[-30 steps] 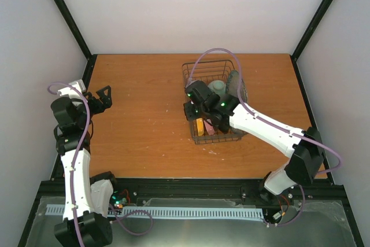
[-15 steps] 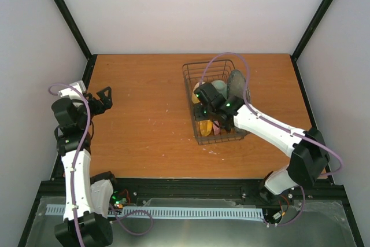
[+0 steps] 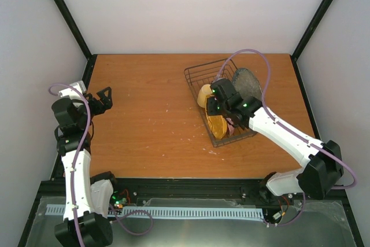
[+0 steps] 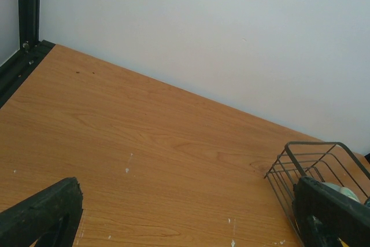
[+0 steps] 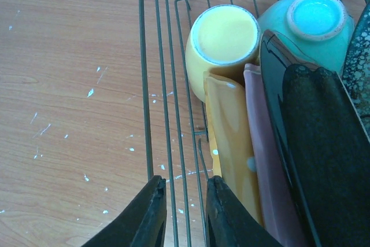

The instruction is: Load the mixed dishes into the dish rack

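The dark wire dish rack (image 3: pixel 195 72) stands skewed at the table's back right. In it are the yellow mug (image 5: pixel 222 36) and the pale green bowl (image 5: pixel 312 21), both upside down. The orange-yellow plate (image 5: pixel 231 137) and the maroon-pink plate (image 5: pixel 267 166) stand on edge, with a dark glossy dish beside them. The grey speckled plate (image 3: pixel 247 82) leans at the rack's far side. My right gripper (image 5: pixel 186 212) straddles the rack's left wall, jaws slightly apart with wires loose between them. My left gripper (image 3: pixel 104 98) is open over bare table at the far left.
Black frame posts run along the table's left and right edges, and the white back wall is close behind the rack. The left wrist view shows only the rack's corner (image 4: pixel 300 160) beyond bare wood (image 4: pixel 144 143).
The rack has slid right and turned counterclockwise with the right gripper on its wall. The right jaws, shut before, have parted slightly. The left arm has not moved.
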Controlling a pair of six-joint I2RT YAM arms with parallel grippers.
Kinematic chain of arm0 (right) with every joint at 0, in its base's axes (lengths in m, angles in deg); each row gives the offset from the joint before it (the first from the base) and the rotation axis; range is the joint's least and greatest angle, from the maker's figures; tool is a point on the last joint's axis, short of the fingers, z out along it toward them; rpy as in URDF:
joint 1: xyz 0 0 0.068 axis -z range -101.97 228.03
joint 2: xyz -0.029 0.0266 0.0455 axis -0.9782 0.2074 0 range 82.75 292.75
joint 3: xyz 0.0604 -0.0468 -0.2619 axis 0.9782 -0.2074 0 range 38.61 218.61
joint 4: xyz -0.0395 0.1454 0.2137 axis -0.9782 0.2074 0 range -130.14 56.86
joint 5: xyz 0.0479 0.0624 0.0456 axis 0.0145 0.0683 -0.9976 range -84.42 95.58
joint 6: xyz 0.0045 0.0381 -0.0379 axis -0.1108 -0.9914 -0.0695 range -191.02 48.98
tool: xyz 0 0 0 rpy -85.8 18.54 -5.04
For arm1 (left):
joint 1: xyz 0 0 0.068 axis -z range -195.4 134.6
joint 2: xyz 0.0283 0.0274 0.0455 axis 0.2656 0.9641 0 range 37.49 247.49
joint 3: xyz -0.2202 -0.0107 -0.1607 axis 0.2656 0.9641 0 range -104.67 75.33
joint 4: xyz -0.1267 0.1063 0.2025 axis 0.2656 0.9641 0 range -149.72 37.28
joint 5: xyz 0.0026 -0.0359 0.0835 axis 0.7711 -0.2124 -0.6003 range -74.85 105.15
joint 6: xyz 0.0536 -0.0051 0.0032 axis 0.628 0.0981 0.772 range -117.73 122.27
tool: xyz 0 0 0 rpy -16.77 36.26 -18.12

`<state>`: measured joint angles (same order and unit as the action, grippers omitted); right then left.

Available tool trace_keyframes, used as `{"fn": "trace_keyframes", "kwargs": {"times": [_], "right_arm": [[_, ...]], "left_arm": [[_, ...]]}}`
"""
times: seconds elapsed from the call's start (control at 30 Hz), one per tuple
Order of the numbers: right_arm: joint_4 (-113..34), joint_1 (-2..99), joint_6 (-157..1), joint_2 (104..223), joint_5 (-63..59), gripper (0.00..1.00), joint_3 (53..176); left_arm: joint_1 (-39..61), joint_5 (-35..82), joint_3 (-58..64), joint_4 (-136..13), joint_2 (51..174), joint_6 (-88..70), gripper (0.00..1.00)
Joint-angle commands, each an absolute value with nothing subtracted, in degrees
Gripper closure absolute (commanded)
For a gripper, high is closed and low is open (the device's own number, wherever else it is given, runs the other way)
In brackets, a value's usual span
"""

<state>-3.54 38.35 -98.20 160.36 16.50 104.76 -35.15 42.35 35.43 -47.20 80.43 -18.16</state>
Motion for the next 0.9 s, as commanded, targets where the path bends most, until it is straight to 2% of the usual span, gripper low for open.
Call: {"fn": "trace_keyframes", "kwargs": {"times": [0.0, 0.3, 0.43, 0.7, 0.77, 0.87], "right_arm": [[-1.5, 39.95, -96.81, 159.71, 20.46, 0.79, 103.58], [-10.87, 39.97, -91.75, 151.85, 9.64, 0.62, 101.2], [-11.87, 39.97, -90.29, 150.29, 8.07, 0.59, 101.67], [-5.17, 40.06, -88.63, 151.6, 12.94, 0.6, 103.45], [-2.91, 40.06, -88.54, 151.74, 14.96, 0.64, 103.19], [-1.04, 40.25, -88.63, 150.8, 16.17, 0.76, 101.64]], "left_arm": [[-34.91, 41.94, 34.2, -47.29, 79.56, -17.57, 0.0], [-34.91, 42.1, 33.86, -47.14, 79.42, -17.84, 0.0], [-34.91, 41.84, 33.54, -46.6, 79.12, -17.67, 0.0], [-34.91, 41.91, 33.29, -46.35, 79.0, -17.62, 0.0], [-34.89, 41.98, 33.21, -46.33, 79.06, -17.62, 0.0], [-34.91, 41.87, 33.03, -46.19, 79.12, -17.53, 0.0]]}}
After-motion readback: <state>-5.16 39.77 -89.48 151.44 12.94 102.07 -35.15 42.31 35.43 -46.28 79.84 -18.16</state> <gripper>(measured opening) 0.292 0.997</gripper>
